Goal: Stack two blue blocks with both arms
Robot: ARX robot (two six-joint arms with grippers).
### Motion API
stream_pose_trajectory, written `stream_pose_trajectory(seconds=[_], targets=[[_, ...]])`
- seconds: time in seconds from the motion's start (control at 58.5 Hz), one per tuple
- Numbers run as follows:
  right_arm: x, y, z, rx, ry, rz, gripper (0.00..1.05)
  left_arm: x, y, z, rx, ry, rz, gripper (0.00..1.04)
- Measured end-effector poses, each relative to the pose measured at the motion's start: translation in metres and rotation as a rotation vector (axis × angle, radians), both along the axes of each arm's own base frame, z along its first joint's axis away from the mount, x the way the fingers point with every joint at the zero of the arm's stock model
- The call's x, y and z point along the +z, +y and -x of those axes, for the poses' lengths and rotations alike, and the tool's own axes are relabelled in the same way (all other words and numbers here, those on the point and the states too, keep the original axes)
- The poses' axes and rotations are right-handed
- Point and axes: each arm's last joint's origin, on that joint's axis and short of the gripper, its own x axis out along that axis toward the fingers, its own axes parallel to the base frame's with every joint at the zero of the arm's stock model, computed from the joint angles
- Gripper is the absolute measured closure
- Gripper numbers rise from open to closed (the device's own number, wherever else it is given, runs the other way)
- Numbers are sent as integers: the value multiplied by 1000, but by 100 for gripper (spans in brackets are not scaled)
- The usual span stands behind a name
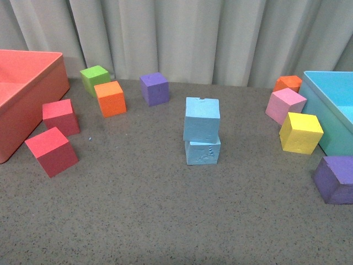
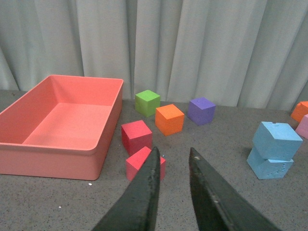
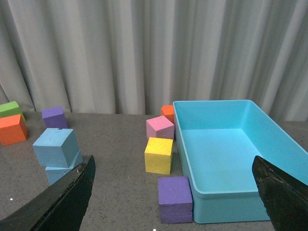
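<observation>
Two sky-blue blocks stand stacked at the table's middle. The upper blue block [image 1: 202,118] rests slightly turned on the lower blue block [image 1: 202,152], whose front face has an embossed pattern. The stack also shows in the left wrist view, upper block [image 2: 276,140] over lower block [image 2: 268,165], and in the right wrist view [image 3: 56,147]. Neither arm appears in the front view. My left gripper [image 2: 172,153] is slightly open, holding nothing, hovering well left of the stack near a red cube [image 2: 144,162]. My right gripper [image 3: 173,166] is open and empty, right of the stack, above a purple cube [image 3: 175,198].
A coral bin [image 1: 25,96] sits far left, a turquoise bin [image 1: 331,107] far right. Red cubes [image 1: 51,150], a green cube [image 1: 95,78], an orange cube [image 1: 110,98] and a purple cube [image 1: 154,88] lie left and behind. Pink [image 1: 285,105], yellow [image 1: 300,132] and orange [image 1: 288,83] cubes lie right.
</observation>
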Motion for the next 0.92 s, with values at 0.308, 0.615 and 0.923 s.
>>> stream_pose_trajectory(seconds=[0.308,0.615,0.923], targets=[[0,0,0,0,0,0,10,0,0,0,0,0,0,24],[0,0,0,0,0,0,10,0,0,0,0,0,-3,7],[0,0,0,0,0,0,10,0,0,0,0,0,-3,7]])
